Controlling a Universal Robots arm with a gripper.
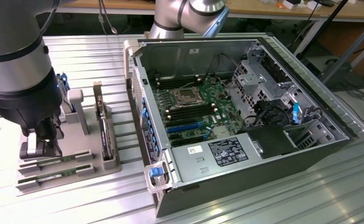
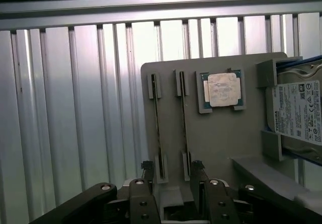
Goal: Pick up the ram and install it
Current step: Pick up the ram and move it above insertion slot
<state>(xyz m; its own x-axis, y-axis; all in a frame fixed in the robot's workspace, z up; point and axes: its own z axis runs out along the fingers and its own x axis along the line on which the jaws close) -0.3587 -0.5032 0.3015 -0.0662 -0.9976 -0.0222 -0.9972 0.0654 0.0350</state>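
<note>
Two ram sticks stand on edge in slots of a grey holder tray. In the wrist view they are thin dark strips, one ram stick beside the other ram stick. In the exterior view the same ram sticks lie at the tray's near end. My gripper hovers just above that end of the tray, open, with nothing between its fingers. The exterior view has the gripper at its left, directly over the middle of the sticks.
The tray also carries a processor chip, a silver hard drive and an upright expansion card. An open computer case with its motherboard lies at the exterior view's right on the ribbed metal table.
</note>
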